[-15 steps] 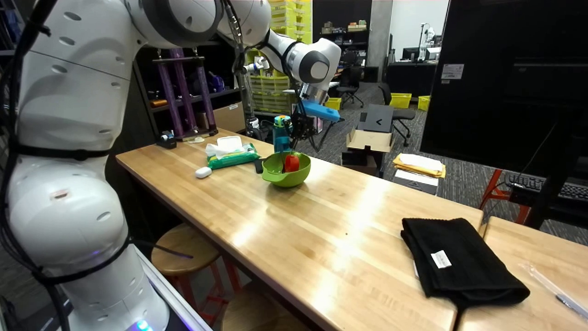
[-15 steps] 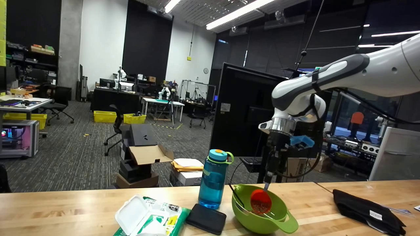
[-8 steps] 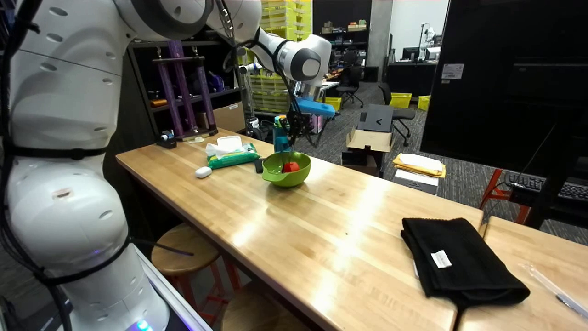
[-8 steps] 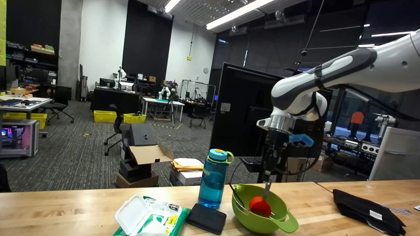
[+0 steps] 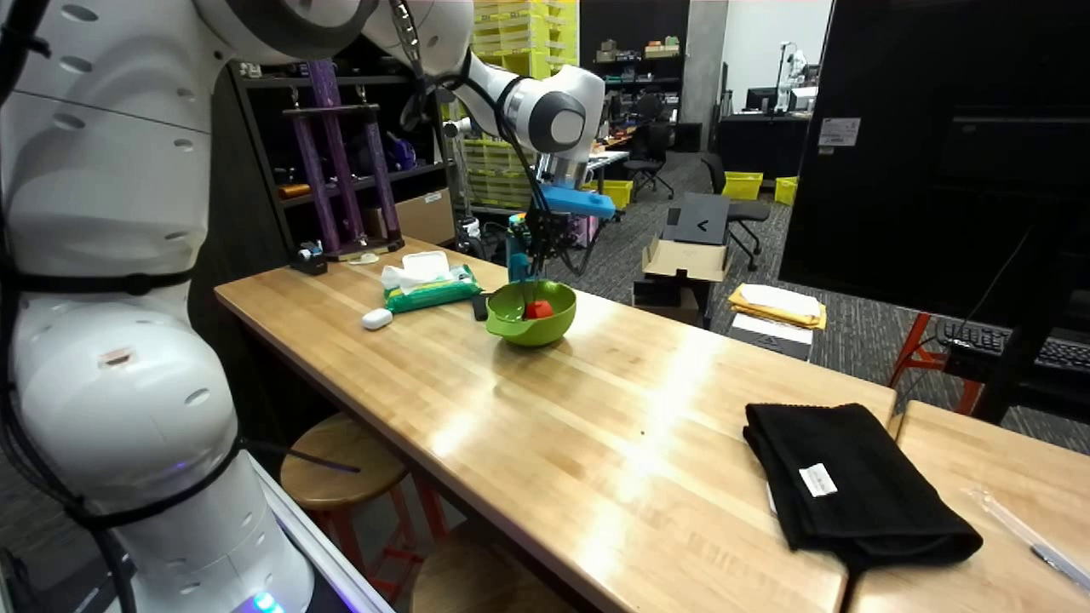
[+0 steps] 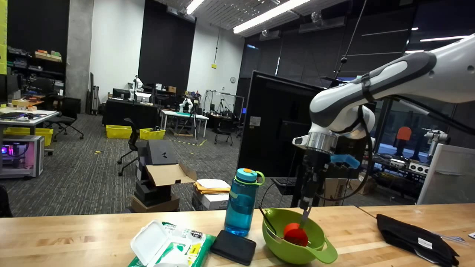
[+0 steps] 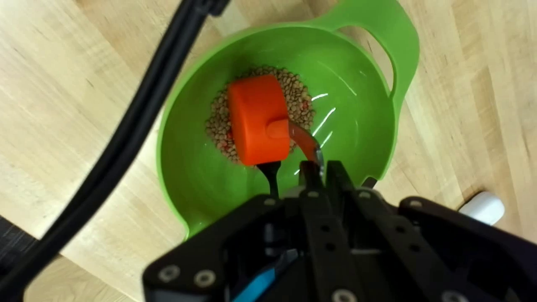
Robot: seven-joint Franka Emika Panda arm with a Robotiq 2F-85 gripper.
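Red cup (image 7: pixel 261 121) has dipped lower into the green bowl (image 7: pixel 350 86), the gripper (image 7: pixel 322 171) pinching its handle (image 7: pixel 306 141) between both fingers (image 7: pixel 337 176).

In the wrist view, the gripper (image 7: pixel 322 170) covers part of the rim of the green bowl (image 7: pixel 356 117) and one end of a black utensil (image 7: pixel 270 172), whose other end the red cup (image 7: pixel 259 126) hides along with some brown grains (image 7: pixel 298 90). In an exterior view, the bottom edge cuts off the pack of wipes (image 6: pixel 193 243) and the right edge the arm (image 6: pixel 400 79). In an exterior view, the gripper screens part of the blue bottle (image 5: pixel 514 255), and print on the white label (image 5: pixel 818 480) of the black cloth (image 5: pixel 864 498) is too small to read.
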